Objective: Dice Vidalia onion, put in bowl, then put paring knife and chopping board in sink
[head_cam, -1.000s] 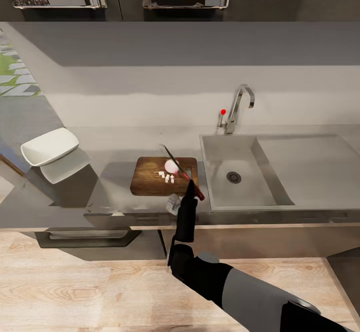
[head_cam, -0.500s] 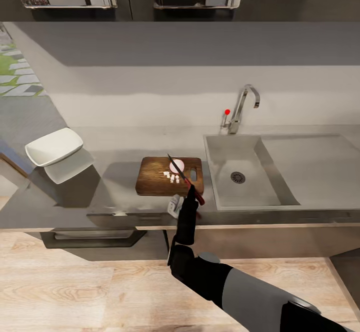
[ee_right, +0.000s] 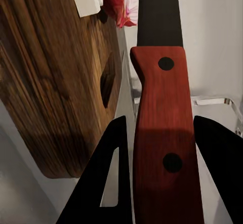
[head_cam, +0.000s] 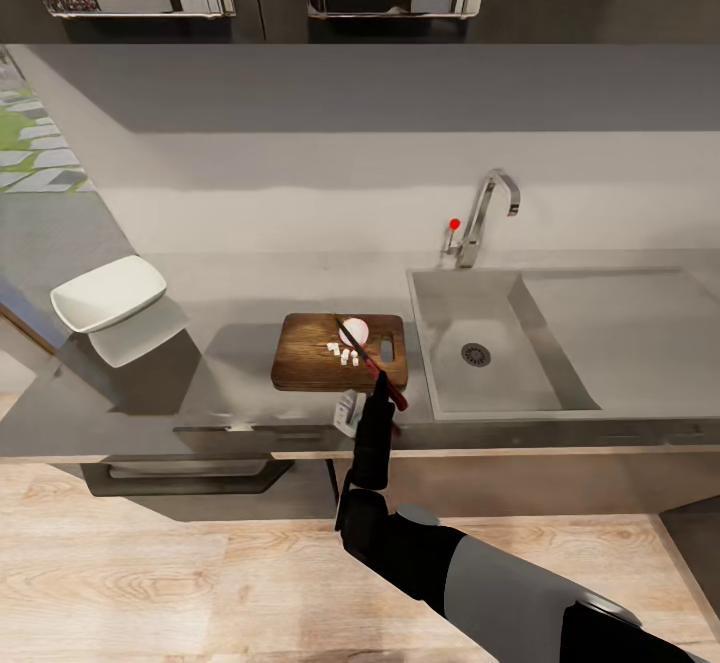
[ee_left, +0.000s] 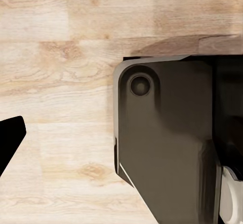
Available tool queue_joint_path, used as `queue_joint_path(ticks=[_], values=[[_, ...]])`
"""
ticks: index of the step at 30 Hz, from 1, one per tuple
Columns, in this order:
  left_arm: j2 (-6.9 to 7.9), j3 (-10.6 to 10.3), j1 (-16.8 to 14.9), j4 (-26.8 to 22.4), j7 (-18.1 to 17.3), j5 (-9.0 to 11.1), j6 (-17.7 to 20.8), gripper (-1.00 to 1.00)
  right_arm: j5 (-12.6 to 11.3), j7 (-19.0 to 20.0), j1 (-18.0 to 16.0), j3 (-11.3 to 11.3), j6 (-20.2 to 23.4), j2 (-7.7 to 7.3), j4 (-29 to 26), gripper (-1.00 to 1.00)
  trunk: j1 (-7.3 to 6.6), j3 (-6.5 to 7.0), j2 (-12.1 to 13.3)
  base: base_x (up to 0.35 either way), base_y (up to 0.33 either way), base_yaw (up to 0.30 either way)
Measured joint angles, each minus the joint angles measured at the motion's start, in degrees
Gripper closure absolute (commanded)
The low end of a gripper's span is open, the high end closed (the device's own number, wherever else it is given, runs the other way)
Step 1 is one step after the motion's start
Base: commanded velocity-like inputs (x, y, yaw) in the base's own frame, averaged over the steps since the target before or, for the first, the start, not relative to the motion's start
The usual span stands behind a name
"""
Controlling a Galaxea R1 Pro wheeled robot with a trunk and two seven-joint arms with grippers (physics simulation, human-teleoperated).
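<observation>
Blade tip lowered onto onion [head_cam: 353,332]; paring knife [ee_right: 163,133] handle clamped between right fingers [ee_right: 104,183]

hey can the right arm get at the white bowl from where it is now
Probably not as things stand. The right gripper is shut on the paring knife over the chopping board, and the bowl sits far along the countertop, away from the sink.

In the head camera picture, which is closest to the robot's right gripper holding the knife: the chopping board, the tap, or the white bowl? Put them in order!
From the right gripper:
1. Chopping board, right beside it.
2. Tap, at the back by the sink.
3. Bowl, far off on the left.
</observation>
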Motion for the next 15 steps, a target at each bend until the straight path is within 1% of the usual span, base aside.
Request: queue_joint_path(ticks=[6,8,15], values=[[0.04,0.0,0.0,-0.1,0.0,0.0,0.0,-1.0,0.2,0.2,0.0,0.0,0.1,0.0,0.0,1.0,0.0,0.0,0.0,0.0,0.0,0.0],[0.04,0.0,0.0,-0.1,0.0,0.0,0.0,-1.0,0.7,0.8,0.0,0.0,0.4,0.0,0.0,1.0,0.0,0.0,0.0,0.0,0.0,0.0],[0.03,0.0,0.0,-0.1,0.0,0.0,0.0,-1.0,0.3,0.9,-0.1,0.0,0.5,0.0,-0.2,1.0,-0.01,0.0,0.0,0.0,0.0,0.0]])
